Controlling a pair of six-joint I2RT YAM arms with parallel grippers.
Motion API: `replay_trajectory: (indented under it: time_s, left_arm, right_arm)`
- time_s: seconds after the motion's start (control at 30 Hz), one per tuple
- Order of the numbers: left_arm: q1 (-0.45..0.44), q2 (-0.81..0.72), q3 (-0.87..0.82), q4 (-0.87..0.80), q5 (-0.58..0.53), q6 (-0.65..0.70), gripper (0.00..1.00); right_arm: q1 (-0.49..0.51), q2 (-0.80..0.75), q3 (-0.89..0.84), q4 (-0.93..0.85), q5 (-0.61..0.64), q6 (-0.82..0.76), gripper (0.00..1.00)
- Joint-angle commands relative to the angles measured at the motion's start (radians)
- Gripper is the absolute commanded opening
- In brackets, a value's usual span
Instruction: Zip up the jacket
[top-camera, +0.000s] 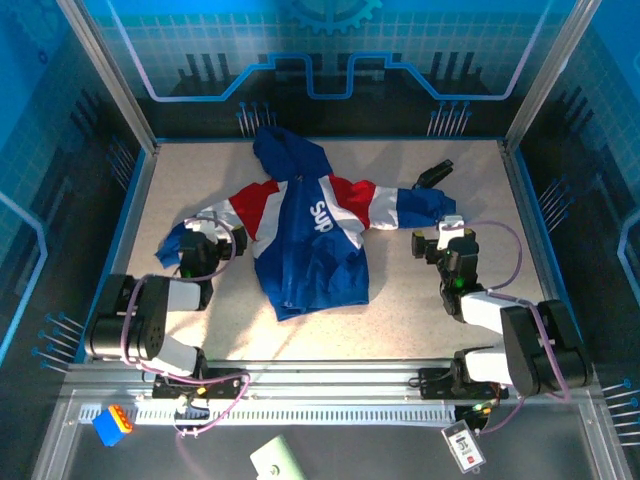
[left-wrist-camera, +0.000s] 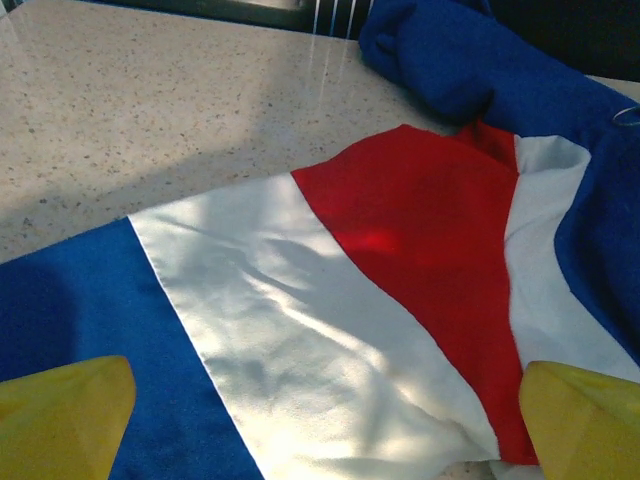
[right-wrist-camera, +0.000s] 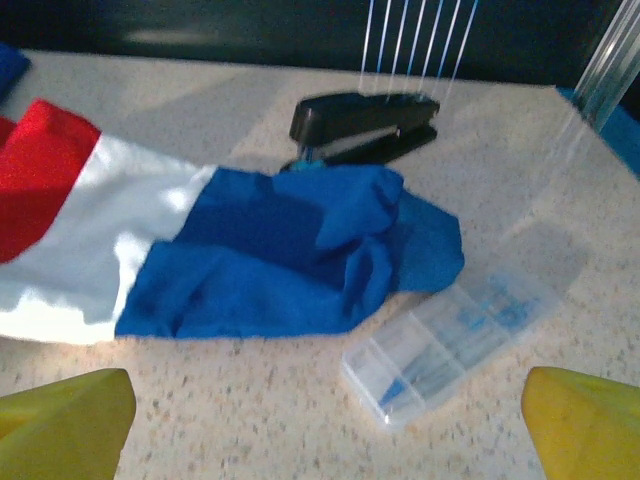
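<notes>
A speckled pale table (top-camera: 200, 330) fills the floor of a blue-walled cell. The jacket (top-camera: 315, 240) lies flat at the middle of it, hood toward the far side and hem toward the near side. Its sleeves are spread out to the left and right, and white lettering runs down the blue front. Whether the zipper is closed cannot be told from above. The left gripper (top-camera: 205, 238) sits low over the left sleeve with its jaws spread wide. Its yellow fingertips (left-wrist-camera: 65, 415) stand apart at either side of the blue, white and red bands, and it grips nothing. The right gripper (top-camera: 440, 240) is just on the near side of the right cuff, also wide open and empty. A black stapler (right-wrist-camera: 365, 125) lies beyond that crumpled blue cuff, touching or almost touching it. A clear plastic box (right-wrist-camera: 460, 335) rests on the table just right of the cuff. A small coloured block (top-camera: 112, 423) sits at the near left, off the table.
</notes>
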Motion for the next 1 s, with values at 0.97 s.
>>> replay_trajectory:
  time_s: [0.97]
  left_arm:
    - [0.008,0.032,0.071,0.004,0.093,0.058,0.99]
  right_arm:
    - [-0.031,0.221,0.113,0.120,-0.045,-0.026,1.00]
